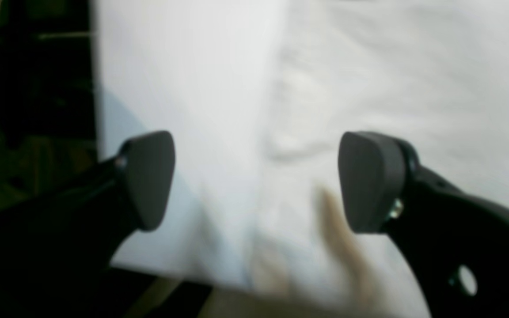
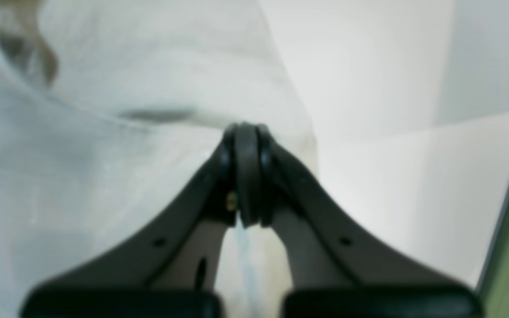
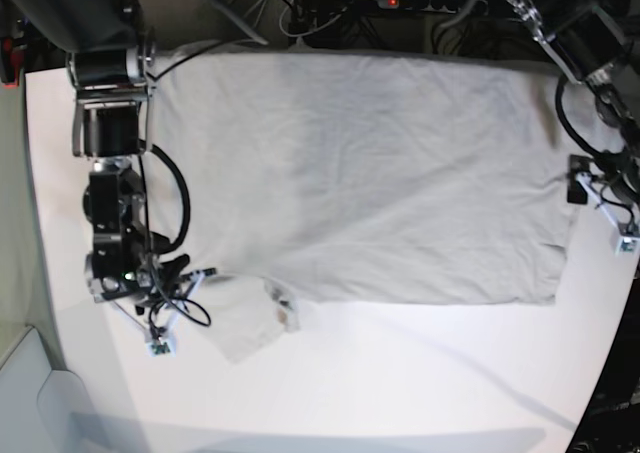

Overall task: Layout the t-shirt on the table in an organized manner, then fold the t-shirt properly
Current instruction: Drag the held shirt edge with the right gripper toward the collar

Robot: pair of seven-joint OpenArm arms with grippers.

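The t-shirt (image 3: 370,173) lies spread flat on the white bench (image 3: 400,393), body smoothed out, with one sleeve (image 3: 245,323) bunched and partly turned over just beside the right tool (image 3: 160,285). That tool has its jaws pressed fully together, and whether any cloth is pinched between them I cannot tell (the wrist view is too blurred there). The left tool (image 1: 254,181) stands wide apart and empty, hovering above the shirt's edge with cloth under one finger and bare bench under the other. The fabric looks light, limp and thin: it will likely drape, wrinkle and drag along rather than hold a shape. The best hold is probably a seam or hem edge, where the doubled cloth gives the pads something to bite.
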